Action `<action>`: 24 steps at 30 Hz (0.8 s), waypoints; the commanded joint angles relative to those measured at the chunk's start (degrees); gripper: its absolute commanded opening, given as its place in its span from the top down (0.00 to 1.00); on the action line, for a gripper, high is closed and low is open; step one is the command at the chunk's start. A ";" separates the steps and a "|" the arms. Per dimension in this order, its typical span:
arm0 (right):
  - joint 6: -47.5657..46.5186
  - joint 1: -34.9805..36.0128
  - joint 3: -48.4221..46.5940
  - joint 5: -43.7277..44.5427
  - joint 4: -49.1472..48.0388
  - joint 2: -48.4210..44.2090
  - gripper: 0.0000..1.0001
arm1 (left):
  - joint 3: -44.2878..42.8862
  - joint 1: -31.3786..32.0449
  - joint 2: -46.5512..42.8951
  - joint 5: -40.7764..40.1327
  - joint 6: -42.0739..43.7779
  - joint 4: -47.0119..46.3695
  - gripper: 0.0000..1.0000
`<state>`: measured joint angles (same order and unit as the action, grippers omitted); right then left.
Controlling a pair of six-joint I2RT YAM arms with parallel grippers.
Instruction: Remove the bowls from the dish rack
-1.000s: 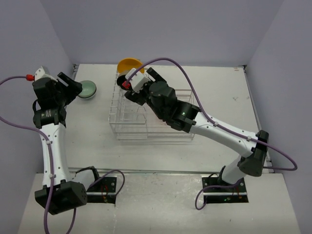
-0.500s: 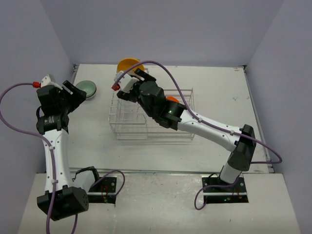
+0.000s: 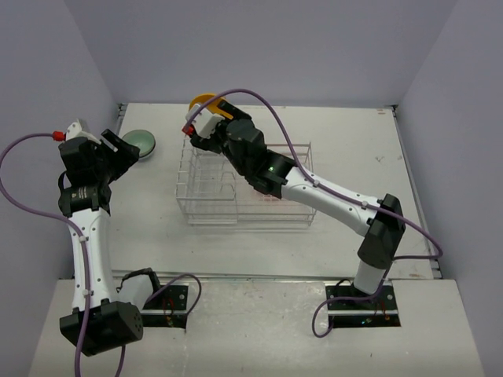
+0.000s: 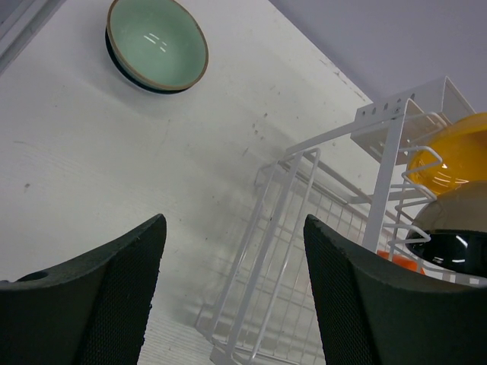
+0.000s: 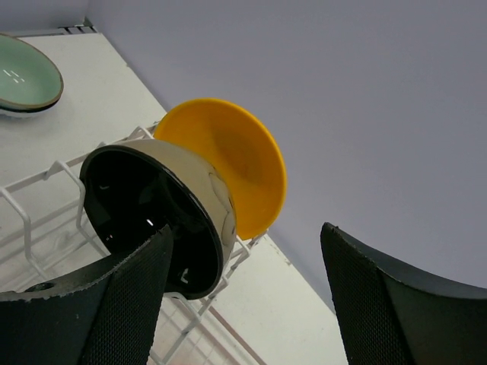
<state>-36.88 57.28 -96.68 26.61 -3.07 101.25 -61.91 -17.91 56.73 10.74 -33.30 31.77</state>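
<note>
Pale walls are seen round a white bench [image 3: 354, 149], with the dish rack [image 3: 236, 196] set at its middle. In the rack's tall slotted end a yellow bowl [image 5: 228, 163] and a black bowl [image 5: 148, 217] are stood on edge, the black one nearer the right hand [image 5: 245, 232]. That hand is held spread just before them, nothing gripped. A mint green bowl [image 4: 156, 43] is seen upright on the bench, left of the rack and apart from it. The left hand [image 4: 232, 228] is spread too, empty, above the bench near the green bowl.
</note>
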 commanded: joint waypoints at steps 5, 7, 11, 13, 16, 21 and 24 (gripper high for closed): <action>0.76 -0.58 -3.68 -2.26 -2.99 1.93 0.22 | -1.72 0.16 0.22 1.39 1.39 -2.50 0.27; 1.02 -0.67 -4.04 -2.53 -2.73 2.19 0.22 | -1.72 0.16 0.49 1.56 1.39 -2.68 0.27; 1.29 -1.03 -4.30 -2.70 -2.64 3.07 0.25 | -1.46 0.16 0.66 1.74 1.57 -3.12 0.26; 1.72 -1.20 -4.13 -2.70 -2.73 3.16 0.28 | -1.28 0.16 0.58 1.82 1.66 -3.20 0.26; 2.25 -1.46 -3.77 -3.14 -2.90 3.42 0.31 | -1.11 0.16 0.49 1.91 1.75 -3.29 0.26; 2.60 -1.73 -3.86 -3.67 -3.08 3.87 0.36 | -1.11 0.16 0.66 2.18 1.66 -3.64 0.26; 2.78 -1.82 -3.95 -3.59 -3.34 4.39 0.37 | -1.28 0.16 0.84 2.27 1.75 -3.82 0.26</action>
<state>-35.11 55.79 -98.48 24.18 -3.97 105.38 -61.91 -17.91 57.34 11.79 -33.28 30.74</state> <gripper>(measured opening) 0.632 0.738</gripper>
